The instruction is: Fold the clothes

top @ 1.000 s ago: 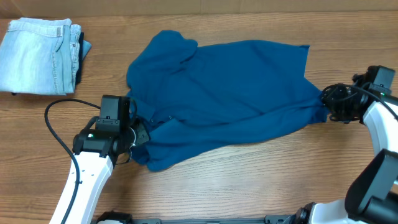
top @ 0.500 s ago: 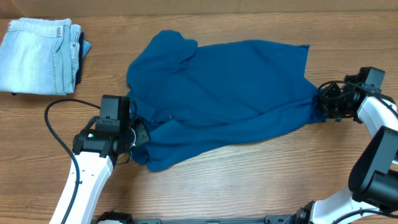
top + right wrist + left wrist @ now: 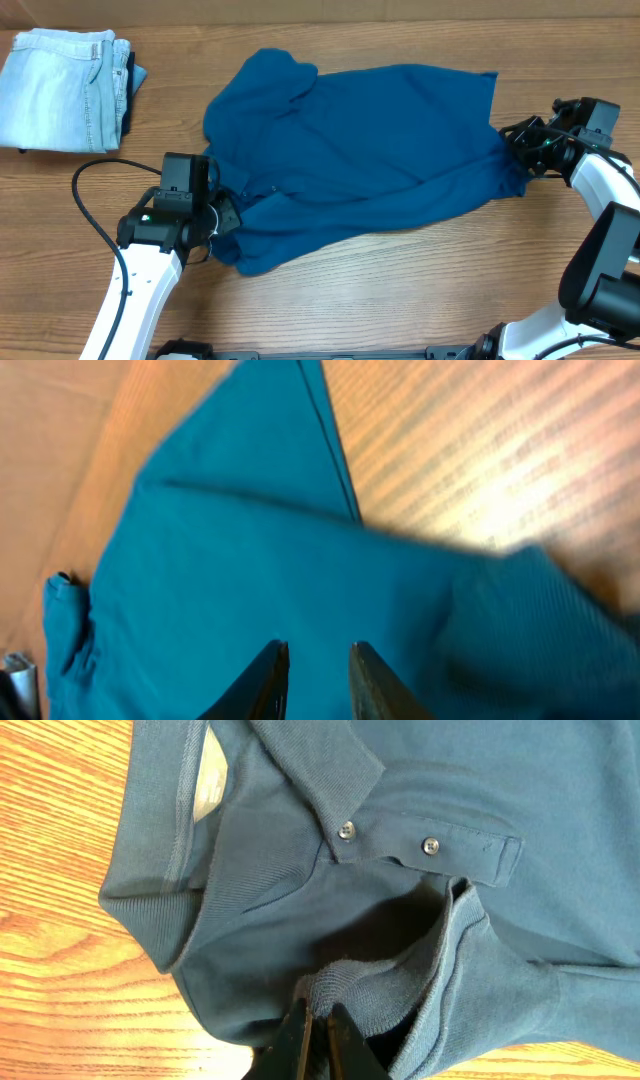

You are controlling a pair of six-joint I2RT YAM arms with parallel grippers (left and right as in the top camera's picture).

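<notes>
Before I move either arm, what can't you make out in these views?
Right tool: whether it holds the deep teal-blue knit polo shirt; right wrist view is blurred, overhead too small.
Left tool: hidden under its own wrist overhead.
Pale light-blue denim jeans: cut by overhead's left edge.
Shirt's lower layers: covered by its own folds.

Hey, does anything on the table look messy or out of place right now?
Yes. The polo shirt lies skewed and rumpled, not flat: fabric near its collar is bunched where the left tool pinches it, and a fold runs across the body. The folded jeans look tidy.
</notes>
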